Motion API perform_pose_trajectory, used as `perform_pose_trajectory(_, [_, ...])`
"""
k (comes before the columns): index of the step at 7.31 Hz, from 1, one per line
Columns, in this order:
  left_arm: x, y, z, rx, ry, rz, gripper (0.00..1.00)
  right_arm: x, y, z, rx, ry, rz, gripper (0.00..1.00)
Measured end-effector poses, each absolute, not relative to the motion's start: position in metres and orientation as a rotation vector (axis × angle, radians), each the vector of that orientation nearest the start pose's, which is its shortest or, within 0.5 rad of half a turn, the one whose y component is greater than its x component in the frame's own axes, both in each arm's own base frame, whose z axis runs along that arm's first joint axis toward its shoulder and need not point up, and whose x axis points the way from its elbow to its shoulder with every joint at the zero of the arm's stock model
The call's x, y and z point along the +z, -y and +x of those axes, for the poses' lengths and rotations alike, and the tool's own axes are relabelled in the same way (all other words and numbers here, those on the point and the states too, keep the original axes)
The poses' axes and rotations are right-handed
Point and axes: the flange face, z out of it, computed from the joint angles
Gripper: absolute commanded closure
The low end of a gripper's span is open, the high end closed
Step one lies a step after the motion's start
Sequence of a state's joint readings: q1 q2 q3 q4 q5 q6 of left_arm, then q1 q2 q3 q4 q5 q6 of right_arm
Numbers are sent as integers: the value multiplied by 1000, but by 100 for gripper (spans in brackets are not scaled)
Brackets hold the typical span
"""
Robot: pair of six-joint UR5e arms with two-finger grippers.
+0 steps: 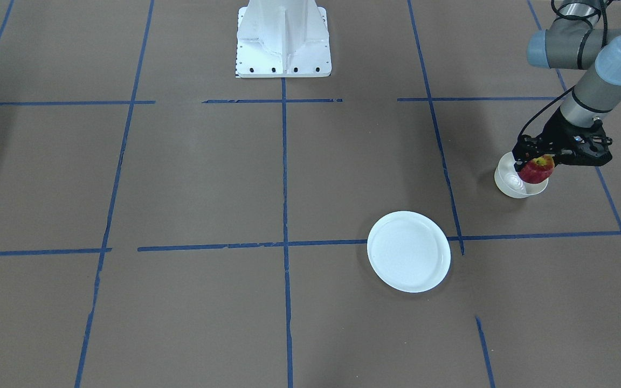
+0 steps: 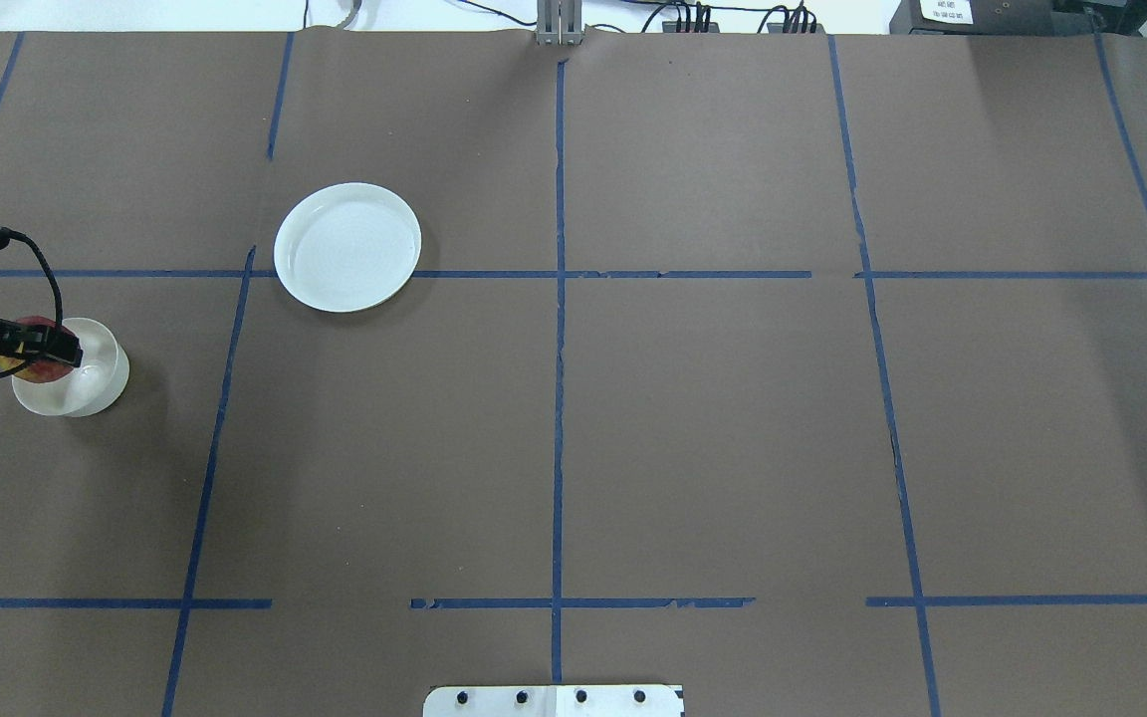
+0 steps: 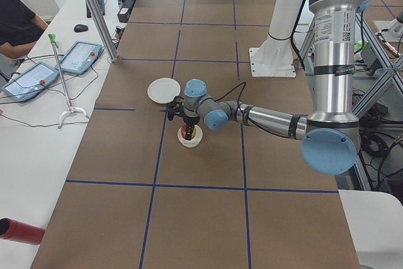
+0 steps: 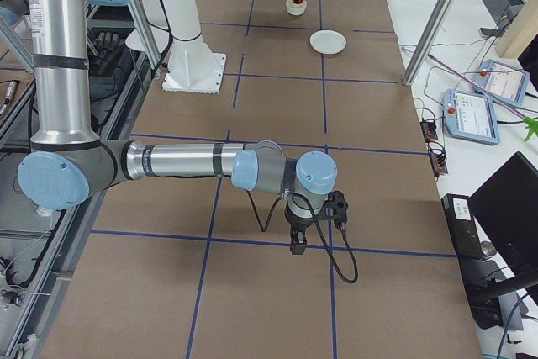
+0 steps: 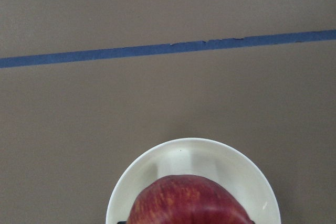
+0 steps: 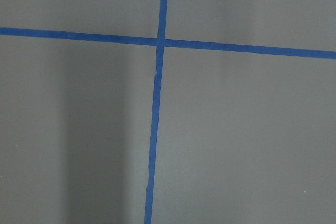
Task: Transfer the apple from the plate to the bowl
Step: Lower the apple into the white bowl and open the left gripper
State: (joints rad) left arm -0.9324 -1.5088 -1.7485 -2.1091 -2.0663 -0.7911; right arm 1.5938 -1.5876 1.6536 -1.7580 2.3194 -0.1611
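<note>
My left gripper point(image 1: 540, 161) is shut on the red apple point(image 1: 536, 170) and holds it just over the cream bowl point(image 1: 511, 186) at the table's left end. In the overhead view the apple point(image 2: 39, 371) sits over the far-left part of the bowl point(image 2: 91, 383). The left wrist view shows the apple point(image 5: 186, 203) above the bowl's rim point(image 5: 194, 141). The white plate point(image 1: 408, 251) lies empty, apart from the bowl, toward the middle and the far side. My right gripper point(image 4: 296, 245) hangs well above the tabletop, and I cannot tell whether it is open or shut.
Brown paper with blue tape lines point(image 2: 559, 349) covers the table. The white robot base point(image 1: 283, 37) stands at the robot's edge. An operator's tablets point(image 3: 79, 57) and a red cylinder point(image 3: 19, 231) lie on the side bench.
</note>
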Motion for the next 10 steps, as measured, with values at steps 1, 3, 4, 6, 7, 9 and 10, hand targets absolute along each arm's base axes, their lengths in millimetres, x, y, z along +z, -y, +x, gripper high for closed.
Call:
perform_pose_trajectory(1, [551,450,227,18,-778,169,77,646,473,76,-86,755,-46,0])
perform_pose_trajectory(3, [553,450,230,24,-780,163,0,646,473,76,-86,755,-46,0])
perform_pose_trajectory(4, [553,451,231,27,-782,162,0,646,473,76,-86,755,-46,0])
perform_pose_trajectory(6, [550,451,231,34,-786,165,0,646,473,76,-86,755,-46,0])
perform_pose_trajectory(7, [546,451,231,37,-791,170,0,646,473,76,-86,755,-46,0])
perform_pose_trajectory(9, [528,450,225,80,-828,177,0,646,473,76,-86,755,-46,0])
perform_pose_trajectory(10, [521,460,208,136,-830,210,0,646,473,76,-86,755,-46,0])
